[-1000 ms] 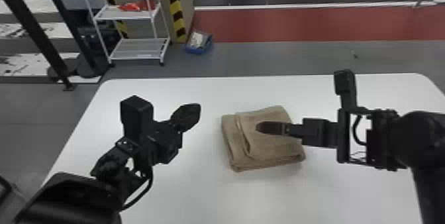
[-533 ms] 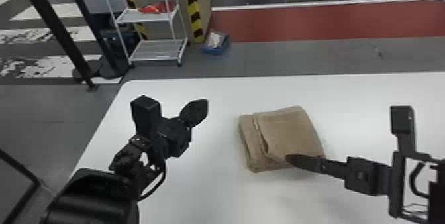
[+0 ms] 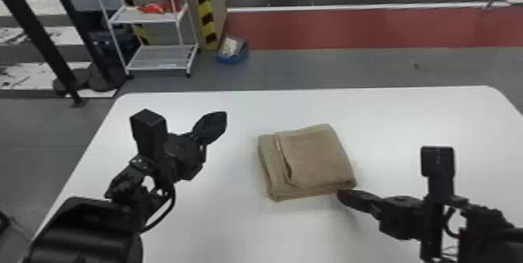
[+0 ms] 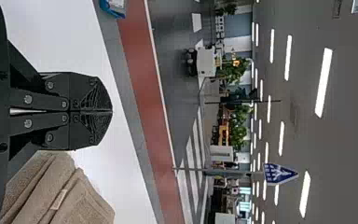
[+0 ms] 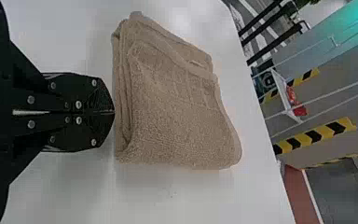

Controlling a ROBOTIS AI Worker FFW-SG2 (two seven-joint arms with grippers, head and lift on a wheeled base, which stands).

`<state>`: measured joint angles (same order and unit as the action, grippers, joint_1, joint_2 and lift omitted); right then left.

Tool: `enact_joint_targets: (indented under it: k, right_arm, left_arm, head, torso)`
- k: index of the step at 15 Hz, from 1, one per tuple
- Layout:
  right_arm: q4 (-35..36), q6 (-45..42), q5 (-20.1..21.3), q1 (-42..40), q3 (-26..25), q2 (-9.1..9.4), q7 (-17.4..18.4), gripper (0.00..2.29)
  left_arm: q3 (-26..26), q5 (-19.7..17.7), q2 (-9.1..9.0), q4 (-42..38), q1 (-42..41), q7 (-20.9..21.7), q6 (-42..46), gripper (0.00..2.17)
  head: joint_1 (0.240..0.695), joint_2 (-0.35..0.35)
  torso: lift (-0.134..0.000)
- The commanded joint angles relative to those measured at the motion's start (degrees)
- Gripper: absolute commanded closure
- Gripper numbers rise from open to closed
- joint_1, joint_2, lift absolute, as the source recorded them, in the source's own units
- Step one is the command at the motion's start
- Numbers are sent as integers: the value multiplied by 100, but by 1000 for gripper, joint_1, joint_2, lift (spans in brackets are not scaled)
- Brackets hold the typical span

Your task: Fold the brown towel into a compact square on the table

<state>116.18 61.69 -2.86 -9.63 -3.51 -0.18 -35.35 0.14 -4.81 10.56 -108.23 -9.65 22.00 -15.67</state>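
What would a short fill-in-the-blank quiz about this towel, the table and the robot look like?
1. The folded towel lies on a table whose top is coloured ____.
2. The gripper nearer the towel is on the robot's ____ arm.
3. The fingers of the other gripper are not open but ____.
4. The striped post beyond the table pairs black with ____.

Missing words: white; right; shut; yellow.

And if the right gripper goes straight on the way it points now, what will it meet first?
Most likely the towel. The right gripper, with its fingers shut, points at the towel's layered edge, very near it. Whether there is still a small gap between them, I cannot tell.
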Motion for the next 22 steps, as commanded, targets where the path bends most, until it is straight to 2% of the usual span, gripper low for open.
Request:
enact_joint_targets:
  k: [1,4,8,9,11,14,16,19,22]
  right_arm:
    - [-491,-320,84,357,79,23,204,2240]
    - [-992,-513,110,901,202,23,423,2240]
    - [-2170,-706,321,2079,430,23,582,2240]
    - [-2398,-794,312,2264,421,23,503,2240]
    - [-2372,-812,233,2158,281,23,212,2240]
    - [-1722,-882,75,1464,-370,23,-157,2236]
    - [-1300,-1040,-408,972,-1266,23,-236,2236]
    - [-992,-1216,-1067,480,-2584,23,-789,2240]
    - [-851,-1322,-1463,119,-3244,23,-1123,2240]
  left_arm:
    - [30,-37,-1,13,-10,6,42,1443]
    - [56,-55,16,30,-28,23,77,1443]
    - [48,-28,7,145,7,32,77,1443]
    - [48,-20,7,180,7,23,77,1443]
    - [65,-11,7,285,16,23,130,1443]
    - [74,-11,16,540,157,-3,182,1443]
    - [12,16,7,777,289,-74,217,1443]
    - [-58,77,7,1138,385,-100,463,1443]
    - [-216,314,16,1560,605,-109,499,1443]
  head:
    - [695,77]
    - [695,68]
    - [695,72]
    - [695,73]
    - [695,77]
    - [695,85]
    - [695,69]
    - [695,-9]
    - [695,-107]
  torso:
    - [-124]
    - [-124]
    - [-124]
    - [-124]
    - [-124]
    - [-124]
    - [-124]
    - [-124]
    - [-124]
